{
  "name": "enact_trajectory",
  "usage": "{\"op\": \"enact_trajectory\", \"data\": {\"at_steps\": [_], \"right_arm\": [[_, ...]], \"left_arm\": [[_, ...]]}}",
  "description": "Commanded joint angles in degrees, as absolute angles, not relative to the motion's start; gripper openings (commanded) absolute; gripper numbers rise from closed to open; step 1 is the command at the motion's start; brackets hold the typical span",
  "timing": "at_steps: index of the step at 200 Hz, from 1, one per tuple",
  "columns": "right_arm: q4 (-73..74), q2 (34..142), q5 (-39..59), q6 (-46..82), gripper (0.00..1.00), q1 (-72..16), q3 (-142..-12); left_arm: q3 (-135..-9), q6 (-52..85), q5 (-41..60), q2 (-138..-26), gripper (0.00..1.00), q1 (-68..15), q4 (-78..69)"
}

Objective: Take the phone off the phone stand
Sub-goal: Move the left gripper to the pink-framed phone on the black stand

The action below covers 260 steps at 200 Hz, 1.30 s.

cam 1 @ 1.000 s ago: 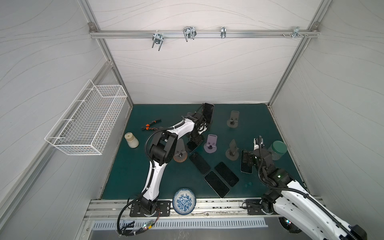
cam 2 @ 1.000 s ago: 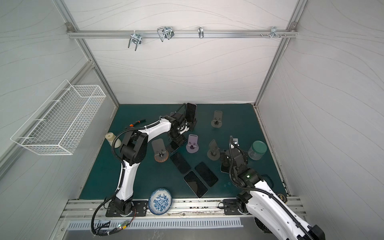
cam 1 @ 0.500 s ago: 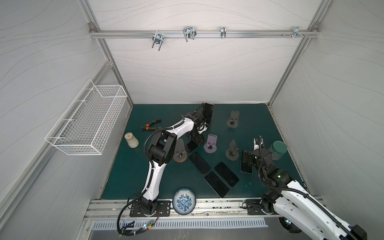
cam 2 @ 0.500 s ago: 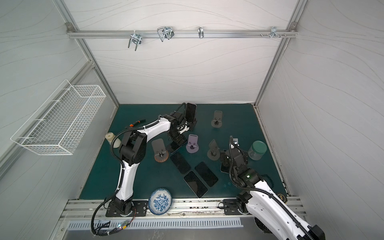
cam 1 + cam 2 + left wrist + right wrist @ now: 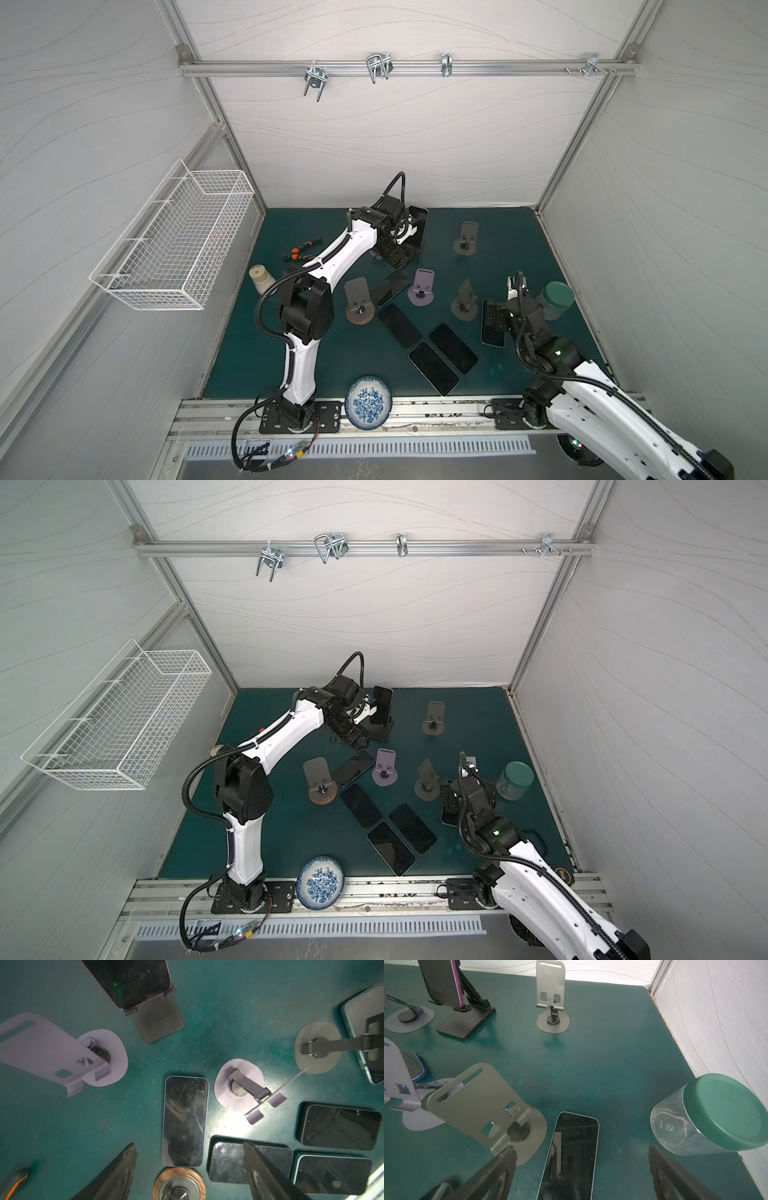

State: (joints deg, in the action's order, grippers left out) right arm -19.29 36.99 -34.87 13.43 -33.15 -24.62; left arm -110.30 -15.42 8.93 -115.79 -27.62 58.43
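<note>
1. Nearest me, my right gripper (image 5: pixel 581 1148) stands spread wide; a flat black phone with a pale blue edge (image 5: pixel 571 1167) lies on the green mat (image 5: pixel 612 1064) between its jaws, untouched.
2. My left gripper (image 5: pixel 189 1146) is spread too, and empty.
3. Well beyond its tips, the pink-edged dark phone (image 5: pixel 128 982) sits propped in the black folding metal stand (image 5: pixel 160 1020).

Left tool (image 5: pixel 189 1147) and right tool (image 5: pixel 581 1148) hover, jaws spread.
</note>
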Motion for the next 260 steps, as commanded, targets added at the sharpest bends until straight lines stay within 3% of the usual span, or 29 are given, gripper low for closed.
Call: {"op": "enact_trajectory", "data": {"at_steps": [1,18,42,88,161,260], "right_arm": [[-17.8,36.8,-35.0,12.5,0.99,-33.4,-25.0],[-17.9,36.6,-35.1,12.6,0.99,-33.5,-24.9],[-17.9,36.9,-35.0,12.6,0.99,-33.5,-25.0],[-17.8,37.6,-35.0,12.6,0.99,-33.5,-25.1],[-18.0,38.6,-35.6,12.9,0.99,-33.6,-25.6],[-17.8,39.4,-37.1,12.8,0.99,-34.7,-25.7]], "left_arm": [[-115.5,-13.4,11.9,-114.3,0.84,-26.1,60.6],[-117.5,-11.5,13.5,-113.9,0.86,-25.5,60.3],[-118.1,-9.6,18.1,-112.9,0.99,-25.0,57.4],[-121.5,-2.6,22.6,-114.0,1.0,-24.9,49.2],[-117.5,8.5,18.0,-117.8,1.0,-24.9,27.8],[-118.2,7.1,9.9,-126.9,1.0,-25.5,13.8]]}}
